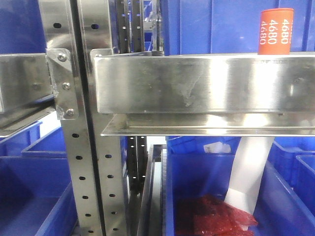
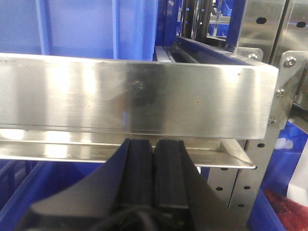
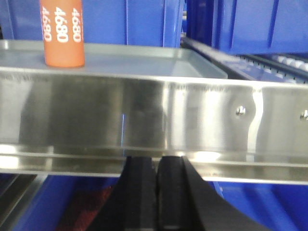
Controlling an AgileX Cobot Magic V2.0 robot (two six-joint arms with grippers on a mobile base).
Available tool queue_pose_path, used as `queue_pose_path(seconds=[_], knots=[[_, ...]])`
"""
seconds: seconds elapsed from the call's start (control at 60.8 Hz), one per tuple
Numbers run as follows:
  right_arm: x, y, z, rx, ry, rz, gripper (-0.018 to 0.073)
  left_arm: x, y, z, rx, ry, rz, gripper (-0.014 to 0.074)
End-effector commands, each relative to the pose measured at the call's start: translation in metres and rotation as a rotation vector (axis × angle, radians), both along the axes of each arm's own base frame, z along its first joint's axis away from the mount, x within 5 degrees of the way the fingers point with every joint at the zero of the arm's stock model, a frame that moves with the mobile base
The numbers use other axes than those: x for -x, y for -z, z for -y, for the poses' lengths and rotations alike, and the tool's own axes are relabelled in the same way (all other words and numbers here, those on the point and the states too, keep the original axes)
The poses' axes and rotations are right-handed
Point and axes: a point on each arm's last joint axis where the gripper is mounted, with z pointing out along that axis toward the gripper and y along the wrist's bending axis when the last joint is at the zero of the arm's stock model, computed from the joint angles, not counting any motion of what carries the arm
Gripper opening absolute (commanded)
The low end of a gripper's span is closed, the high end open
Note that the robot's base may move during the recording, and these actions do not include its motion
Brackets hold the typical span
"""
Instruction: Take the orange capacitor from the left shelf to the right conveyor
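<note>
An orange capacitor (image 1: 275, 31) printed "4680" stands upright on a steel shelf tray (image 1: 197, 83), at its right end in the front view. It also shows in the right wrist view (image 3: 62, 32), at the far left on the tray (image 3: 144, 115). My right gripper (image 3: 157, 161) is shut and empty, below the tray's front lip and to the right of the capacitor. My left gripper (image 2: 154, 143) is shut and empty, just below the front lip of another steel tray (image 2: 134, 101). Neither gripper shows in the front view.
Perforated steel uprights (image 1: 88, 162) stand left of the tray. Blue bins (image 1: 29, 191) sit below, one holding red packets (image 1: 211, 216) and a white strip (image 1: 248, 172). Blue crates (image 3: 240, 24) stand behind the shelves. A roller track (image 3: 269, 60) runs at the right.
</note>
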Motion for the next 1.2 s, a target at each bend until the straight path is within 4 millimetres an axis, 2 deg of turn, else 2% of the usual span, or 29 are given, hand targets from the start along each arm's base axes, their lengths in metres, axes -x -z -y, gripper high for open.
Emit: queue_pose_path(seconds=[0.0,0.164,0.263,0.428,0.559,0.625,0.674,0.773,0.872,0.905,0.987,1.184], knots=[[0.001,-0.013,0.001,0.016,0.009,0.138,0.0057,0.001,-0.010,-0.001,0.013,-0.010,0.095,-0.0127],[0.002,-0.020,0.001,-0.001,0.011,0.210,0.0057,0.001,-0.010,-0.001,0.013,-0.010,0.095,-0.0127],[0.005,-0.034,0.001,-0.115,0.000,0.283,0.0057,0.001,-0.010,-0.001,0.013,-0.010,0.095,-0.0127],[0.010,-0.077,0.000,-0.145,-0.012,0.297,0.0057,0.001,-0.010,-0.001,0.013,-0.010,0.095,-0.0127],[0.003,-0.118,0.000,-0.148,-0.013,0.245,0.0061,0.001,-0.010,-0.001,0.013,-0.010,0.095,-0.0127],[-0.007,-0.135,0.000,-0.151,-0.012,0.213,0.0085,0.001,-0.010,-0.001,0.013,-0.010,0.095,-0.0127],[-0.016,-0.146,0.001,-0.153,-0.011,0.187,0.0141,0.001,-0.010,-0.001,0.013,-0.010,0.095,-0.0127],[-0.041,-0.163,0.001,-0.152,-0.027,0.129,0.0335,0.001,-0.010,-0.001,0.013,-0.010,0.095,-0.0127],[-0.065,-0.167,-0.004,-0.131,-0.070,0.059,0.0540,0.001,-0.010,-0.001,0.013,-0.010,0.095,-0.0127],[-0.074,-0.166,-0.006,-0.124,-0.086,0.030,0.0570,0.001,-0.010,-0.001,0.013,-0.010,0.095,-0.0127],[-0.094,-0.161,-0.015,-0.100,-0.143,-0.015,0.0605,0.001,-0.010,-0.001,0.013,-0.010,0.095,-0.0127],[-0.136,-0.146,-0.039,-0.100,-0.251,-0.015,0.0606,0.001,-0.010,-0.001,0.013,-0.010,0.095,-0.0127]])
